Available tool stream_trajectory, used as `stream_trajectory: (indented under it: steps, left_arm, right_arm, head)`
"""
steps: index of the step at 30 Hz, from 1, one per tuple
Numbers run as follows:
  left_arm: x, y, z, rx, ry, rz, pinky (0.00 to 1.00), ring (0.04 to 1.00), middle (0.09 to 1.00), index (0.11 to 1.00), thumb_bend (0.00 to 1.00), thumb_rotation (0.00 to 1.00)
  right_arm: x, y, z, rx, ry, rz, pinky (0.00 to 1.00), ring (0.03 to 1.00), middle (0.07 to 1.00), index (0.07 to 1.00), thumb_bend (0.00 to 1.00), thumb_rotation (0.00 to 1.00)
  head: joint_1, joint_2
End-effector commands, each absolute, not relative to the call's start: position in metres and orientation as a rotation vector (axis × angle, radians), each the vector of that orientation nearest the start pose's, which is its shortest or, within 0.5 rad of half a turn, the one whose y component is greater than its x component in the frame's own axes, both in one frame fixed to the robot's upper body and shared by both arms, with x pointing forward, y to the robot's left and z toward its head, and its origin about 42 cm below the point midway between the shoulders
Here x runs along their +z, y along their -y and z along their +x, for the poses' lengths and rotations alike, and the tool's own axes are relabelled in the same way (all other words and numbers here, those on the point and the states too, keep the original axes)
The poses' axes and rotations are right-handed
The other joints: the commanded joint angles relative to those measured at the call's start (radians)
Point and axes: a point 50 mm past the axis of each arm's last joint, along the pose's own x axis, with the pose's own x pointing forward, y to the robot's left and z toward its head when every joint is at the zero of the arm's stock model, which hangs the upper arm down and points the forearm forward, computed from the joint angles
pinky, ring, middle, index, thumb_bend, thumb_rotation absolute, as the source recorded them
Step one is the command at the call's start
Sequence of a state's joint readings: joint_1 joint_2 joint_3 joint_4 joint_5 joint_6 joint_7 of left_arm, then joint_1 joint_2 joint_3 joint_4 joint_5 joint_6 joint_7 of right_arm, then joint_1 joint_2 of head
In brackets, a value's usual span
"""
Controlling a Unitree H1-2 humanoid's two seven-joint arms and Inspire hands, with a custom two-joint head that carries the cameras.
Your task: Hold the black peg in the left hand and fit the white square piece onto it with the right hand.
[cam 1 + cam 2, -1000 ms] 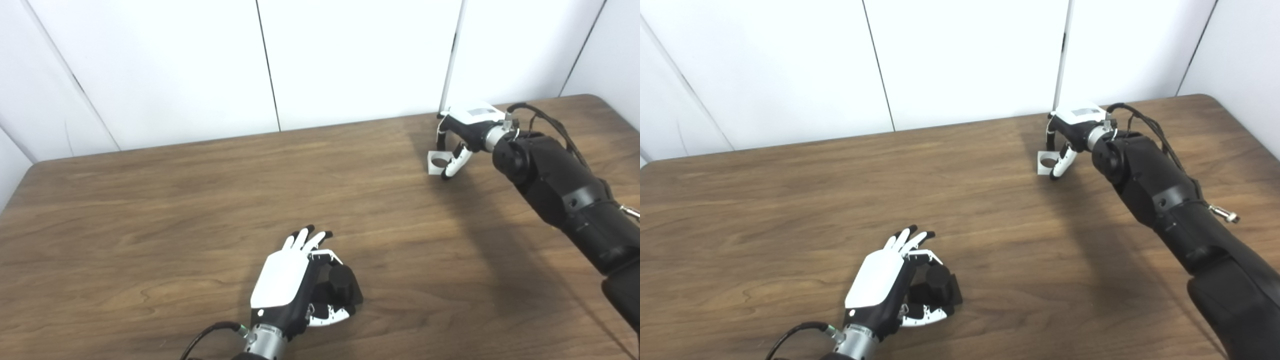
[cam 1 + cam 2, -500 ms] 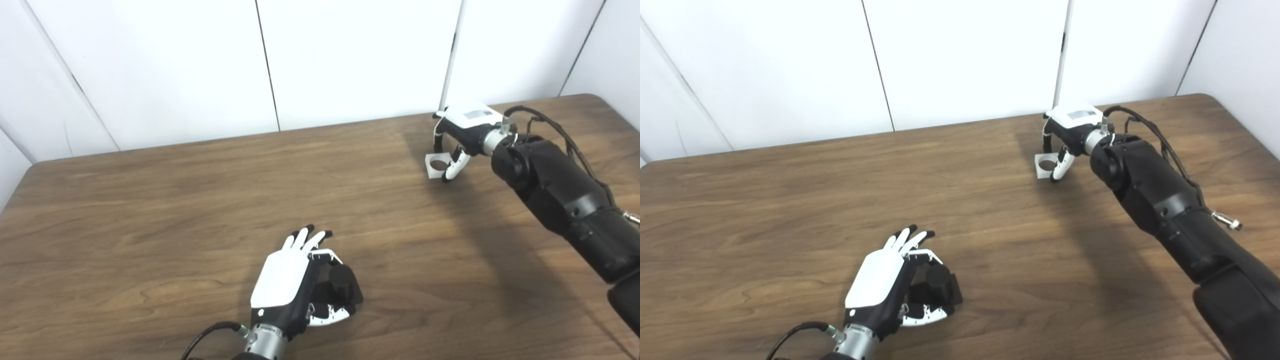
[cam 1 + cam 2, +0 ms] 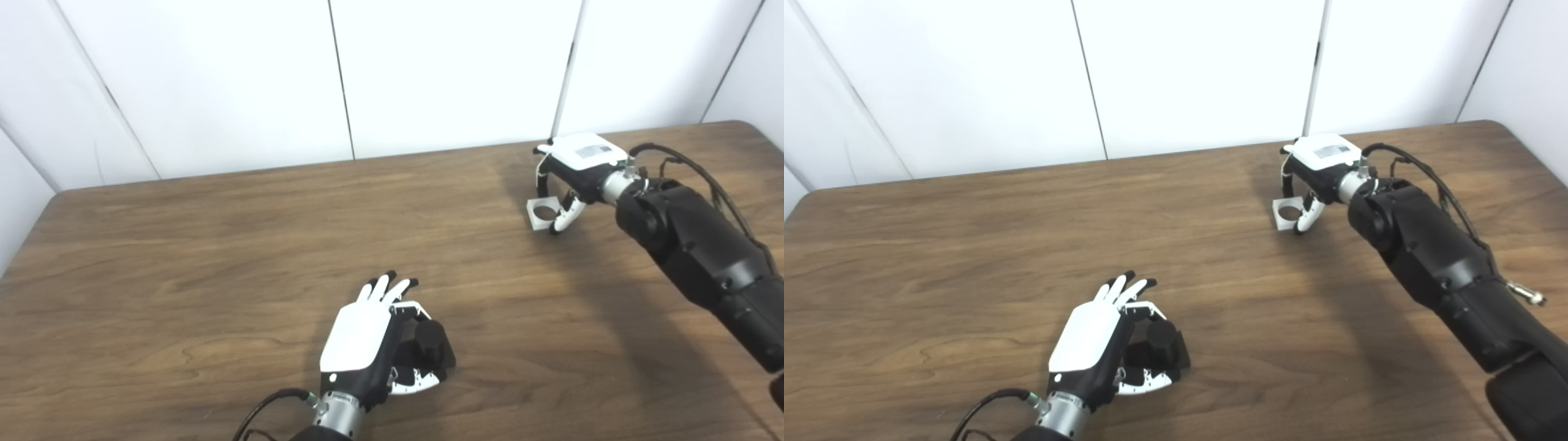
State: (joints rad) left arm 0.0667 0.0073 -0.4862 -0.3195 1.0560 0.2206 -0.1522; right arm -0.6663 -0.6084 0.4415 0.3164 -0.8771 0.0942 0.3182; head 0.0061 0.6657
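Low in the middle of the table, my left hand lies with its white back up. Its thumb and one finger curl around the black peg, a short round post on a black square base, while the other fingers point away. Far right near the back edge, my right hand reaches down from above. It pinches the white square piece, a small block with a round hole, by its right side. I cannot tell whether the piece touches the table. The two hands are far apart.
The brown wooden table stretches wide to the left and between the hands. White wall panels stand close behind its back edge. My black right forearm and its cable cross the right side of the table.
The camera has shifted, so the whole picture sits a little further right and lower. The right forearm has swung slightly; both hands keep their holds, but the right hand has moved a little toward the front with the white piece.
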Motion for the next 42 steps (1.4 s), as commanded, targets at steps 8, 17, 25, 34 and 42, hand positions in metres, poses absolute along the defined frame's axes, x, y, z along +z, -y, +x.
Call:
stream_trajectory:
  steps: [8, 17, 25, 34, 42]
  left_arm:
    - [0.150, -0.091, 0.241, -0.313, 0.188, 1.016, 1.00, 1.000, 0.927, 0.488, 0.52, 0.07]
    - [0.151, -0.087, 0.245, -0.307, 0.187, 1.014, 1.00, 1.000, 0.929, 0.488, 0.52, 0.07]
    - [0.156, -0.087, 0.251, -0.307, 0.175, 1.019, 1.00, 1.000, 0.932, 0.489, 0.52, 0.07]
    - [0.156, -0.088, 0.252, -0.303, 0.165, 1.012, 1.00, 1.000, 0.933, 0.487, 0.52, 0.07]
    - [0.156, -0.086, 0.255, -0.300, 0.168, 1.009, 1.00, 1.000, 0.931, 0.487, 0.52, 0.07]
  right_arm:
    - [0.278, 0.294, 0.460, 0.300, 0.180, -1.710, 1.00, 1.000, 0.947, 0.493, 0.52, 0.15]
    - [0.286, 0.284, 0.448, 0.335, 0.237, -1.714, 1.00, 1.000, 0.942, 0.492, 0.52, 0.15]
    - [0.293, 0.272, 0.437, 0.385, 0.290, -1.738, 1.00, 1.000, 0.929, 0.492, 0.52, 0.15]
    - [0.305, 0.257, 0.421, 0.427, 0.347, -1.721, 1.00, 1.000, 0.929, 0.492, 0.52, 0.15]
    - [0.318, 0.245, 0.403, 0.463, 0.415, -1.730, 1.00, 1.000, 0.929, 0.492, 0.52, 0.15]
  head:
    - [0.014, 0.018]
    - [0.024, 0.048]
    - [0.022, 0.079]
    - [0.018, 0.097]
    - [0.029, 0.122]
